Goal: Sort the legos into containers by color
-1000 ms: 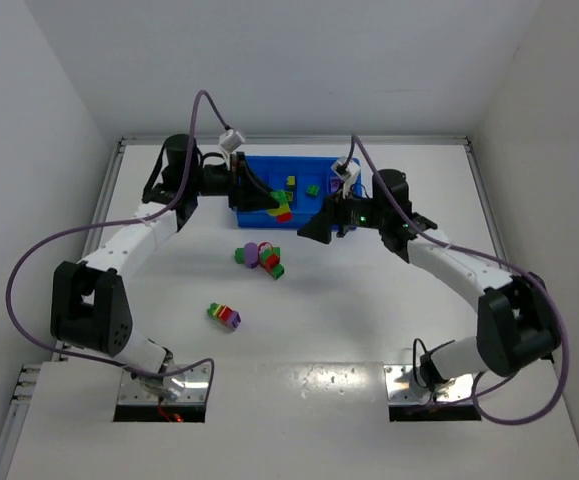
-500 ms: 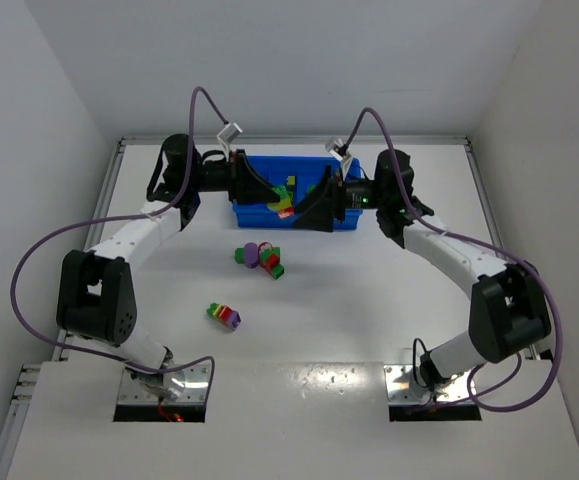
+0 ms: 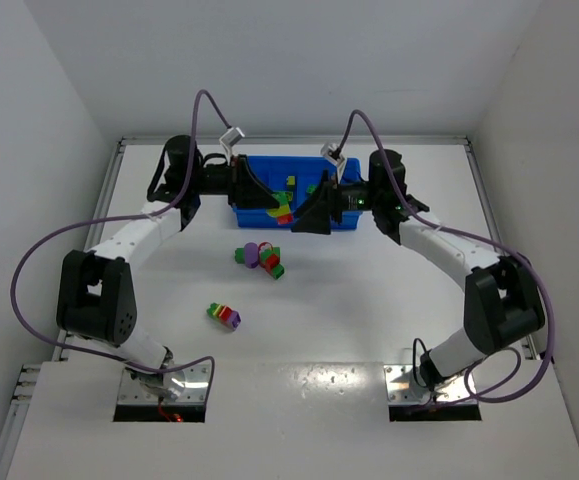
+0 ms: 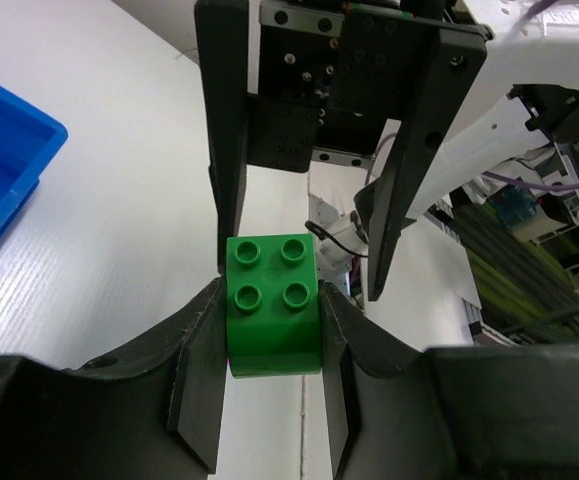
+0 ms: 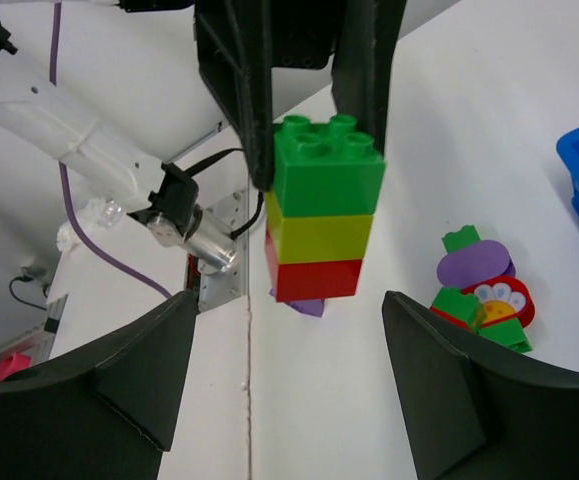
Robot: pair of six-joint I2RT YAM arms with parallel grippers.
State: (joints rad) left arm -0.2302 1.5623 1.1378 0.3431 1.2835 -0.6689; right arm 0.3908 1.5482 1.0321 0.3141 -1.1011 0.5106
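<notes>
Left gripper [image 4: 274, 340] clamped on green-yellow-red lego stack [image 5: 324, 200], near blue tray [image 3: 269, 170], right gripper [image 5: 289, 297] wide open facing it

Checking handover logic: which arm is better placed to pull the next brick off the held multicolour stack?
Right. The left fingers are shut on the green brick of the stack, so they can only hold. The right fingers are open and lined up on its free red end.

Reaching inward, tip to tip. Pinching a lego stack [image 5: 327, 225] in the left claw [image 4: 273, 310], holding the right claw [image 5: 289, 310] wide.
</notes>
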